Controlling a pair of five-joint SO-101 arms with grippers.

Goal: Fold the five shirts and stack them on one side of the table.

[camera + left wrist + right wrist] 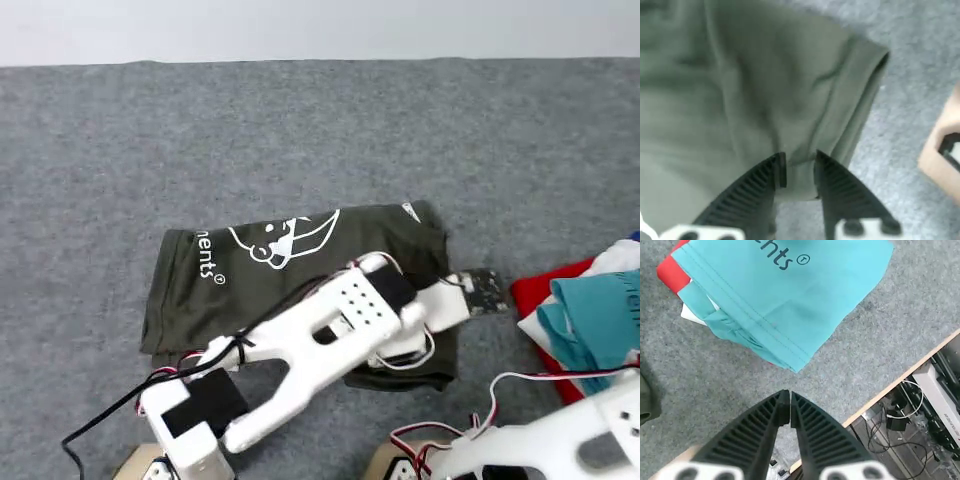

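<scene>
Folded olive shirt [290, 270] lies mid-desk [300, 120], on the grey felt top. L claw [797, 172] is part open just above its edge, nothing betw. jaws; L arm stretches across the shirt. R claw [790, 410] is closed on nothing, over bare felt near teal shirt [805, 300]. The teal one sits atop red shirt [535, 300] w/ white cloth [690, 314] betw., pile on R arm's side.

Cut-off white lettering ending in a circled mark stands on the dark olive shirt [200, 300]; seemingly the same wording, in dark print, crosses the teal shirt [805, 295].
</scene>
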